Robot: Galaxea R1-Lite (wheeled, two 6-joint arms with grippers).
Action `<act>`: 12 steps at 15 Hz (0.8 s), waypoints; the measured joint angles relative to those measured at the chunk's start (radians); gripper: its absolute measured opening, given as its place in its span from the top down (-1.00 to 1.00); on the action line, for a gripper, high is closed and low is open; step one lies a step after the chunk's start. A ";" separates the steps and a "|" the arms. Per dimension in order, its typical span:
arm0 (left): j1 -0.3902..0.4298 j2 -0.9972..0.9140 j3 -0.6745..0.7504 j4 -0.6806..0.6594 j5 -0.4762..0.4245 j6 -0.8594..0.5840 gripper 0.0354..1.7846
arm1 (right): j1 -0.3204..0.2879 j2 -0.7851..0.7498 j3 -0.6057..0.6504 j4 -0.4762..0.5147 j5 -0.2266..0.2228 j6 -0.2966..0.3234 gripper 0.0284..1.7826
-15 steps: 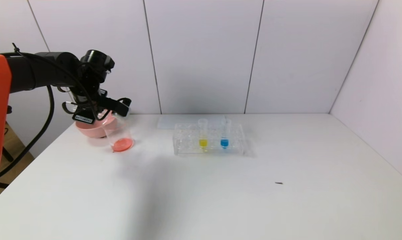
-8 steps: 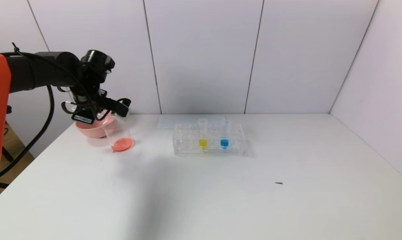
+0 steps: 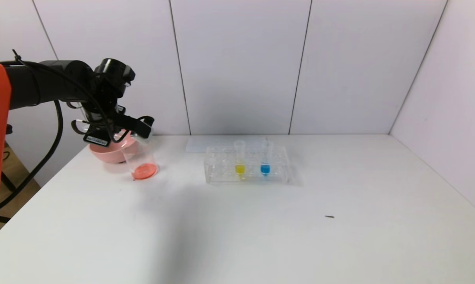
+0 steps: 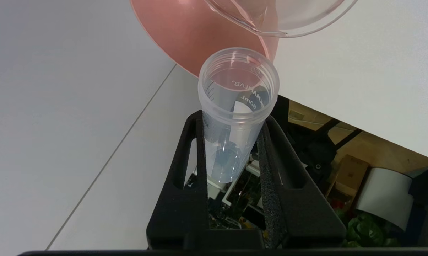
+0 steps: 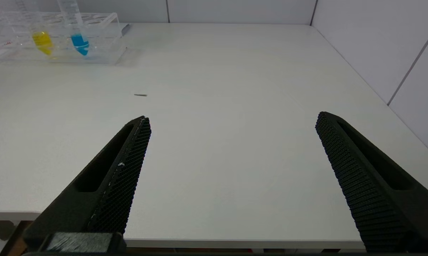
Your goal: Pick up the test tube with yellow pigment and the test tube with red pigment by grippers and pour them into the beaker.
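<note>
My left gripper (image 3: 144, 129) is shut on the test tube with red pigment (image 4: 238, 92), tipped mouth-down over the rim of the beaker (image 3: 139, 157). The tube looks clear and empty inside in the left wrist view, held between the fingers (image 4: 194, 142). Orange-red liquid (image 3: 144, 171) lies in the beaker's bottom. The beaker's rim (image 4: 270, 30) shows just beyond the tube's mouth. The test tube with yellow pigment (image 3: 240, 159) stands upright in the clear rack (image 3: 221, 175), and also shows in the right wrist view (image 5: 39, 33). My right gripper (image 5: 232, 117) is open and empty over the table's near edge.
A pink bowl (image 3: 105, 154) stands right behind the beaker at the table's back left; it also shows in the left wrist view (image 4: 178, 35). A blue-tipped tube (image 3: 265, 159) stands beside the yellow one. A small dark speck (image 3: 329, 216) lies on the white table.
The left gripper with the tube has barely shifted over the beaker. Nothing else has moved.
</note>
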 joint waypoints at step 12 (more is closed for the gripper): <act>0.046 -0.054 0.016 0.033 -0.141 -0.194 0.54 | 0.000 0.000 0.000 0.000 0.000 0.000 -0.91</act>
